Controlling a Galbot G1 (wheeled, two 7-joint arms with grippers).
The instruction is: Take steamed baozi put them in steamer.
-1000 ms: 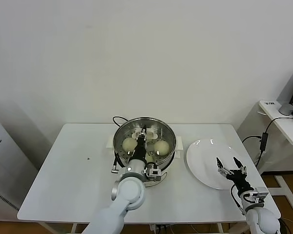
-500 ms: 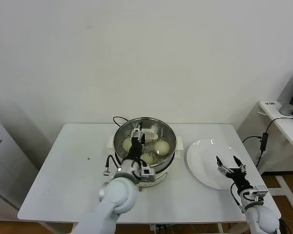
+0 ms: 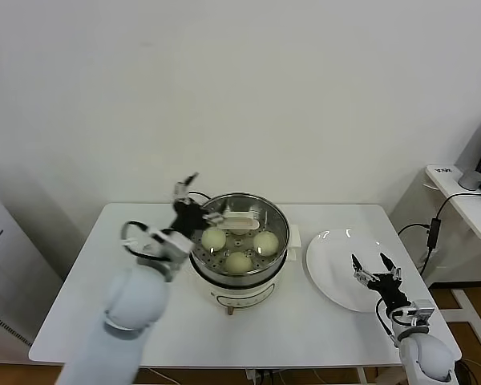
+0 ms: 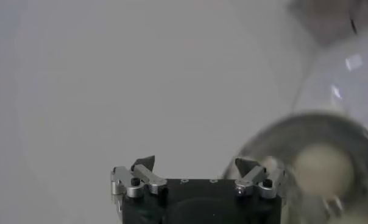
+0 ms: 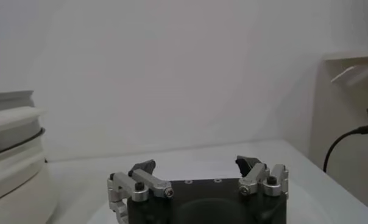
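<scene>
The steamer [image 3: 279, 258], a shiny steel basket on a white pot base, stands mid-table. Three cream baozi show inside it: one on the left [image 3: 214, 238], one on the right [image 3: 265, 242] and one in front [image 3: 239, 262]. My left gripper [image 3: 185, 184] is raised just outside the steamer's left rear rim, open and empty. In the left wrist view its jaws [image 4: 195, 163] stand wide, with the blurred steamer [image 4: 275, 137] and a baozi [image 4: 323, 168] off to one side. My right gripper [image 3: 369, 263] hovers open and empty over the plate's near part; its jaws [image 5: 196, 164] hold nothing.
A flat white plate [image 3: 330, 255] lies right of the steamer with nothing on it. A black cord [image 3: 194, 195] runs behind the pot. A side desk [image 3: 465, 200] with a cable [image 3: 430, 231] stands past the table's right edge. The steamer's wall [image 5: 13, 152] shows in the right wrist view.
My left gripper opened, let go of the steamer lid's handle, then rose out and swung to the steamer's left rear. The right arm barely moved.
</scene>
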